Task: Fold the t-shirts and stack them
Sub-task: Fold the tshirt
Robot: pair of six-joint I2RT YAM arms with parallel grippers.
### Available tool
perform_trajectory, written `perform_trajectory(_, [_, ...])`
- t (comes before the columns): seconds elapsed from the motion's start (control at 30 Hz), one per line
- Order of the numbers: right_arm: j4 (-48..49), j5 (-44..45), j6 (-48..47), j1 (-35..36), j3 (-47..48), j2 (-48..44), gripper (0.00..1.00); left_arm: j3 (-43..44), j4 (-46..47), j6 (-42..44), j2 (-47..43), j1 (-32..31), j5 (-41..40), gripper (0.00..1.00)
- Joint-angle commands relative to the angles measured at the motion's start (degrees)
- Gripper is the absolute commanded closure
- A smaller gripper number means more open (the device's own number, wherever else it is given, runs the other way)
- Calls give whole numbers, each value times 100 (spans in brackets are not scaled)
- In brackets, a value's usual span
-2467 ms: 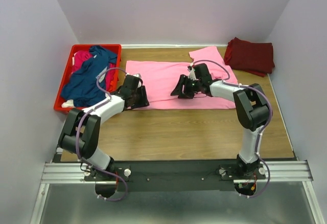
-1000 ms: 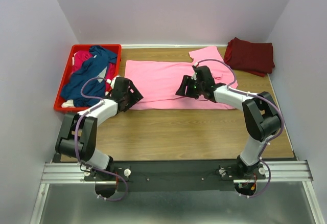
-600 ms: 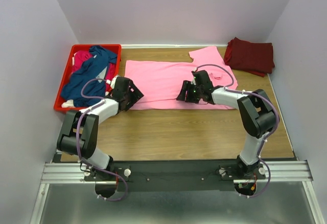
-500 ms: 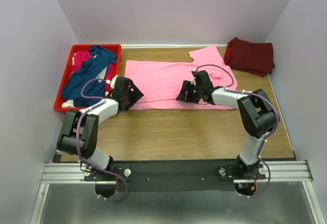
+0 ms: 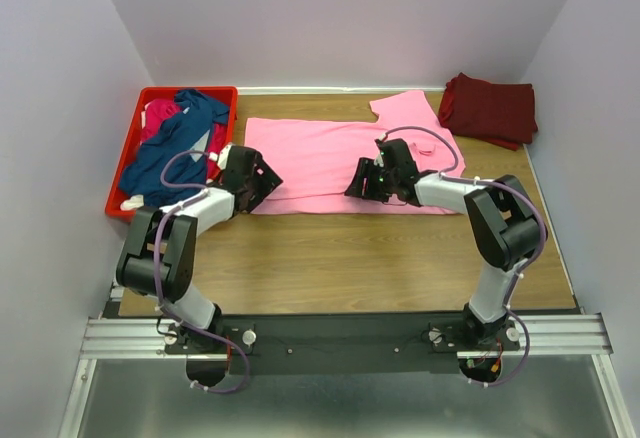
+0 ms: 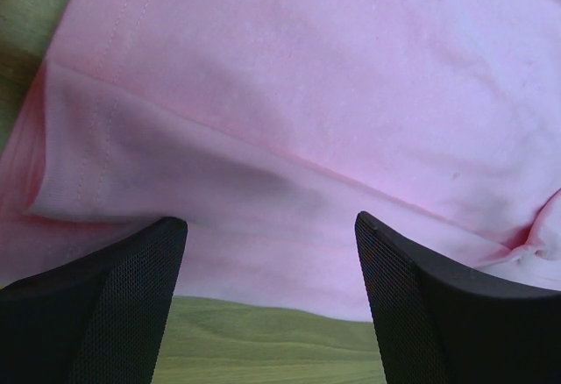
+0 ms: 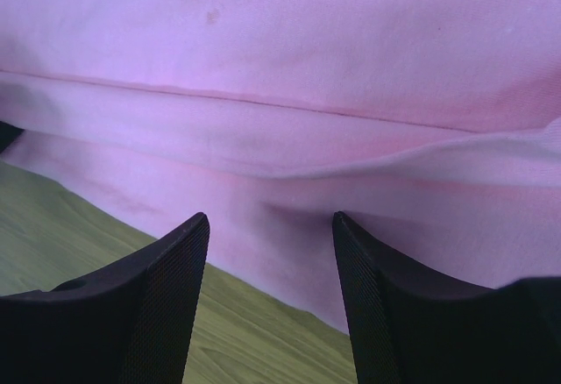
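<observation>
A light pink t-shirt (image 5: 320, 158) lies spread flat across the back of the table, one sleeve reaching toward the back right. My left gripper (image 5: 262, 184) is open and low over its near-left corner; the left wrist view shows the folded hem (image 6: 263, 165) between the spread fingers (image 6: 105, 305). My right gripper (image 5: 362, 181) is open at the shirt's near edge; the right wrist view shows pink cloth (image 7: 280, 121) between the fingers (image 7: 166, 288). A dark maroon shirt (image 5: 490, 108) lies folded at the back right. The navy shirt (image 5: 165, 158) and magenta shirt (image 5: 160, 115) lie in the crate.
A red plastic crate (image 5: 186, 89) stands at the back left against the left wall. Bare wooden table (image 5: 380, 248) stretches between the pink shirt and the arm bases. Walls close in on the left, back and right.
My left gripper pulled back left off the shirt, then edged back to its near-left corner. My right gripper shifted slightly and lowered to the shirt's near edge. The shirt has not moved.
</observation>
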Motion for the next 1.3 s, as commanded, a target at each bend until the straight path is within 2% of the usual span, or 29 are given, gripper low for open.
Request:
perform_trajectory(0.0, [-316, 111, -129, 33, -275, 49, 34, 275, 99, -49, 156, -13, -244, 14])
perform_trajectory(0.37, [-325, 146, -172, 42, -355, -92, 34, 1259, 47, 83, 982, 31, -235, 14])
perform_trajectory(0.63, [-351, -197, -252, 42, -65, -206, 34, 2138, -6, 381, 1370, 443, -235, 14])
perform_trajectory(0.77, [-351, -258, -234, 42, 233, -163, 34, 2359, -76, 768, 1054, 461, -428, 14])
perform_trajectory(0.9, [-352, -302, -208, 42, 567, 83, 34, 2175, -112, 1041, 510, 444, -481, 13])
perform_trajectory(1.27, [-360, -303, -243, 33, 1604, 1023, 34, 786, -489, 1691, -1161, 198, -279, 13])
